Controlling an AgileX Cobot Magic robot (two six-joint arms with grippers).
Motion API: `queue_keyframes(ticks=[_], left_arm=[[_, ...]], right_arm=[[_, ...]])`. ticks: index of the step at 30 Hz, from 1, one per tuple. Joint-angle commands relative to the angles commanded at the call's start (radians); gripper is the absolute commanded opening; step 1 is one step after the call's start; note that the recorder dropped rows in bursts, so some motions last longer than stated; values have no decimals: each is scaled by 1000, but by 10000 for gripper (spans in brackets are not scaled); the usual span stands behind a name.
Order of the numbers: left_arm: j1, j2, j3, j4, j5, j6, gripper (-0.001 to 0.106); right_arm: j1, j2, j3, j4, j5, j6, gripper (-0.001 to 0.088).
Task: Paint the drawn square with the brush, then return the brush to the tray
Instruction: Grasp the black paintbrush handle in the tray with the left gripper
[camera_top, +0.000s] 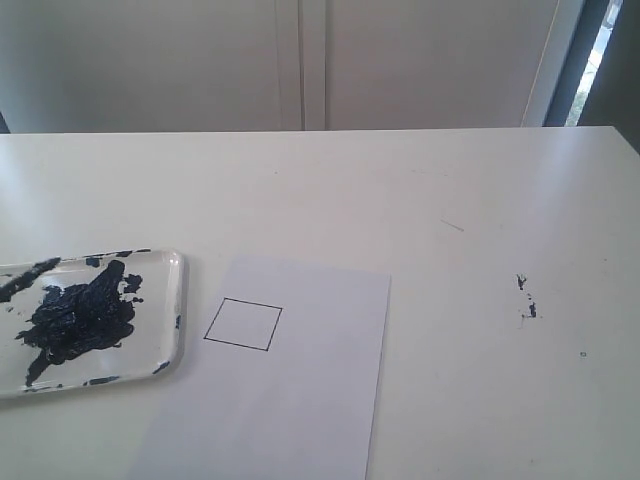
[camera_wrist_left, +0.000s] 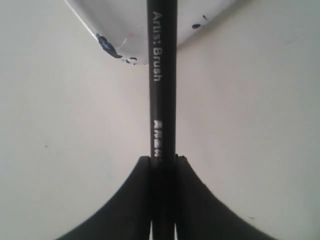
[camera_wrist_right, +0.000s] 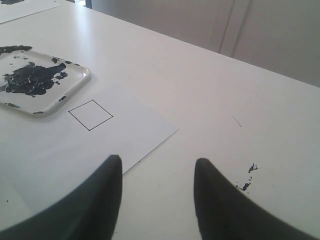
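Paper (camera_top: 320, 400) lies on the white table (camera_top: 450, 180) with the square (camera_top: 243, 325) drawn near its upper left corner. The thin black outline is slightly skewed and its inside is plain white, with no paint on it. Just to the left of the paper sits the tray (camera_top: 178, 300), glossy with a raised rim, close beside the sheet's edge, though whether they touch I cannot tell. A big navy blotch (camera_top: 80, 315) covers much of the tray's floor, and smaller smears dot its rim. Well off to the right, a few dark specks (camera_top: 525, 298) mark the bare table.

The left gripper (camera_wrist_left: 163, 159) is clamped on the brush (camera_wrist_left: 162, 75), its two black fingers pressed against either side of the handle, which runs straight out from them. White lettering (camera_wrist_left: 157, 47) runs along the handle. Beyond it is a pale rounded shape with navy dabs, probably a corner of the tray (camera_wrist_left: 130, 30); the bristles are out of view.

The right gripper (camera_wrist_right: 158, 160) holds nothing, its fingers standing wide apart above the table. Past them lie the paper, the square (camera_wrist_right: 90, 114) and the tray (camera_wrist_right: 86, 75).
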Motion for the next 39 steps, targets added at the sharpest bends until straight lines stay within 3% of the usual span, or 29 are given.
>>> queue_keyframes(ticks=[4, 8, 18, 22, 28, 35, 39], left_arm=[[-13, -32, -5, -149, 56, -44, 0], [-77, -38, -5, -162, 124, -96, 0], [-252, -38, -5, -154, 32, -521, 0], [-354, -38, -5, -154, 7, -662, 0], [-557, -38, 12, -113, -56, -946, 0], [-790, -38, 123, -107, -272, -1306, 0], [-879, -36, 191, -55, -400, -1519, 0]], right_arm=[[0, 0, 0, 0, 0, 0, 436], [0, 0, 0, 0, 0, 0, 436], [24, 0, 0, 0, 0, 0, 436], [24, 0, 0, 0, 0, 0, 436], [24, 0, 0, 0, 0, 0, 436], [23, 0, 0, 0, -5, 0, 436], [23, 0, 0, 0, -5, 0, 436]])
